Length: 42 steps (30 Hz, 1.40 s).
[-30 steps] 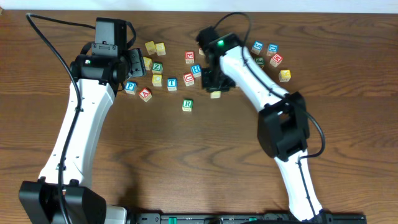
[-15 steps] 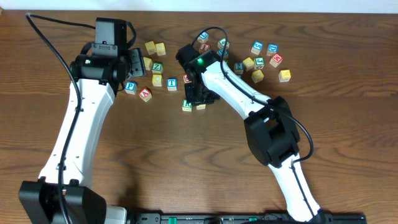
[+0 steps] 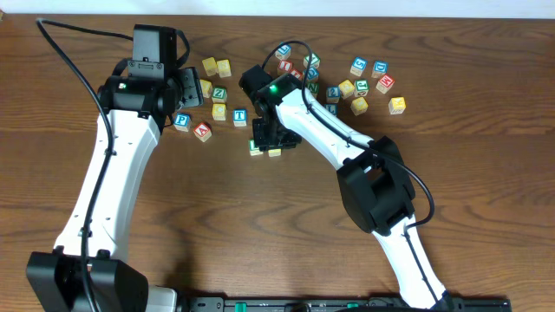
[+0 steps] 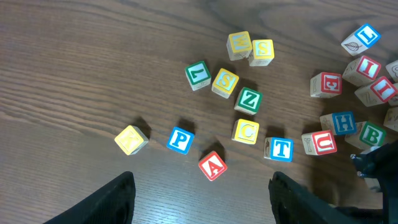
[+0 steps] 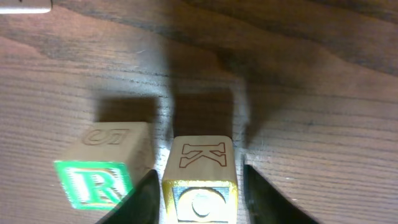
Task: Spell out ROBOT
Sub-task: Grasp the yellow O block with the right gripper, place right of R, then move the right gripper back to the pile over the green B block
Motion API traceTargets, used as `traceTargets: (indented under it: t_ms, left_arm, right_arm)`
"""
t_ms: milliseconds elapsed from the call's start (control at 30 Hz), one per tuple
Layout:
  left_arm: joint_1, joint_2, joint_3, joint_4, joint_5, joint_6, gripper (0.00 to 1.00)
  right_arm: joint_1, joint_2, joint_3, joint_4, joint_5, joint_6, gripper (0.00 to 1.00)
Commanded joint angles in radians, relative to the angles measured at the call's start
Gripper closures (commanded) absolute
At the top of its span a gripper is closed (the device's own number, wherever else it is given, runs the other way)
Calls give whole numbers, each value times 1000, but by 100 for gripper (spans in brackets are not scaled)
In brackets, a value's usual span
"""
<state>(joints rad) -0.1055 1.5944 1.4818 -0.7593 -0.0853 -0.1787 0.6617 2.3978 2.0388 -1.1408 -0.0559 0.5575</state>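
Observation:
My right gripper (image 3: 267,141) (image 5: 200,196) is opening around a yellow O block (image 5: 200,186) with a K on its side; the block also shows in the overhead view (image 3: 275,152). It sits directly right of the green R block (image 3: 256,147) (image 5: 93,179), nearly touching it, low at the table. A blue T block (image 3: 240,117) (image 4: 281,149) and a green B block (image 4: 372,134) lie among the loose blocks. My left gripper (image 3: 192,87) (image 4: 202,190) is open and empty, hovering above a red A block (image 4: 212,165).
Loose letter blocks lie scattered along the far side: P (image 4: 180,140), Z (image 4: 249,100), S (image 4: 225,81), U (image 4: 320,142), H (image 4: 342,122). Another cluster (image 3: 360,85) sits at the far right. The right arm reaches across the middle cluster.
My right gripper has carried the yellow block leftward and toward the near side, from right of the middle cluster to beside the R block. The left arm has not moved.

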Motion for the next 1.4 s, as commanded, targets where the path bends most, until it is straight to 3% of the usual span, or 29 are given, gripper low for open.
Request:
traceTargets:
  t_ms: [0, 200, 500, 800, 1033, 1367]
  left_arm:
    - [5, 7, 11, -2, -13, 13, 31]
    - [5, 7, 11, -1, -13, 13, 31]
    - [5, 7, 11, -1, -13, 13, 32]
    - [5, 7, 11, -2, -13, 13, 31]
    - [5, 7, 11, -1, -13, 13, 31]
    - [5, 7, 11, -2, -13, 13, 31]
  right_arm:
    - [8, -30, -6, -1, -2, 21, 52]
    - [-14, -31, 26, -6, 20, -17, 51]
    - [-99, -31, 208, -19, 45, -41, 52]
    - [-183, -15, 175, 165, 136, 15, 52]
    - [-183, 60, 174, 187, 124, 100, 51]
    - [-175, 107, 173, 217, 117, 116, 54]
